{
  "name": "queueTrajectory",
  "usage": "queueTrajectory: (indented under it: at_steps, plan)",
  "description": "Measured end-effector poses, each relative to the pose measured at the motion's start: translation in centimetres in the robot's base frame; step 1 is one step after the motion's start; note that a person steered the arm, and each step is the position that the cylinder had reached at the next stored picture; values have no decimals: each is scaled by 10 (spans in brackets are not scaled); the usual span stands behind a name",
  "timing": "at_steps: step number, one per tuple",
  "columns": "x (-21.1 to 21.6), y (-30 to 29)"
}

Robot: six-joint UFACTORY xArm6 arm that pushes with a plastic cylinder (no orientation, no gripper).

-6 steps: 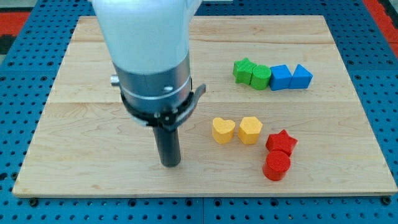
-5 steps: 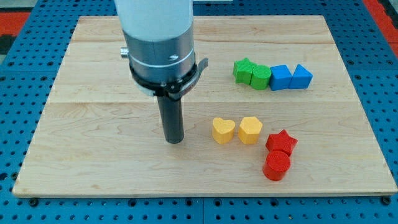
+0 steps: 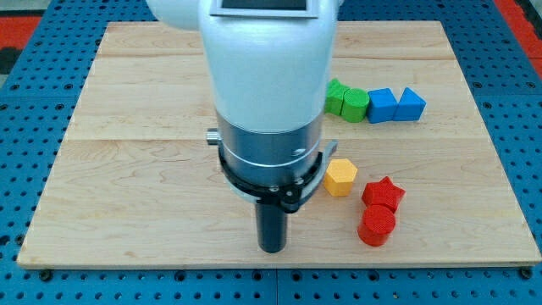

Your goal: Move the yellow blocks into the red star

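**Item 1. End effector.** My tip (image 3: 272, 250), the lower end of a dark rod, sits near the board's bottom edge, about mid-width. There are no jaws, so it grasps nothing. It touches no block: the red pair lies to the view's right and the yellow hexagon up and right, all apart from it.

**Item 2. Arm housing.** The white and grey arm body (image 3: 269, 102) fills the view's centre and hides the board behind it.

**Item 3. Yellow hexagon block** (image 3: 340, 176). One of the task's things. Just up-left of the red star, close, though whether they touch cannot be told.

**Item 4. Second yellow block.** Not visible; possibly hidden behind the arm body.

**Item 5. Red star** (image 3: 383, 192). The target, at the view's lower right, with a red cylinder (image 3: 377, 226) against its lower side.

**Item 6. Other blocks.** Toward the view's upper right, in a row: two green blocks (image 3: 349, 102), the left one partly hidden, shapes unclear; then a blue cube (image 3: 383, 104) and a blue wedge-like block (image 3: 411, 103).

**Item 7. Wooden board** (image 3: 127, 169).

**Status (judgement).** Unfinished. The hexagon needs at most a small nudge right and down. The unseen yellow block must be located and pushed in too.
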State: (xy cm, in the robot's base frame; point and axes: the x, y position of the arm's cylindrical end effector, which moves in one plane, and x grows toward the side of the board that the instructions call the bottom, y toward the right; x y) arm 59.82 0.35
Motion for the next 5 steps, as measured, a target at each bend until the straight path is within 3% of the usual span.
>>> queueTrajectory:
  at_steps: [5]
  plan:
    - [-11, 116]
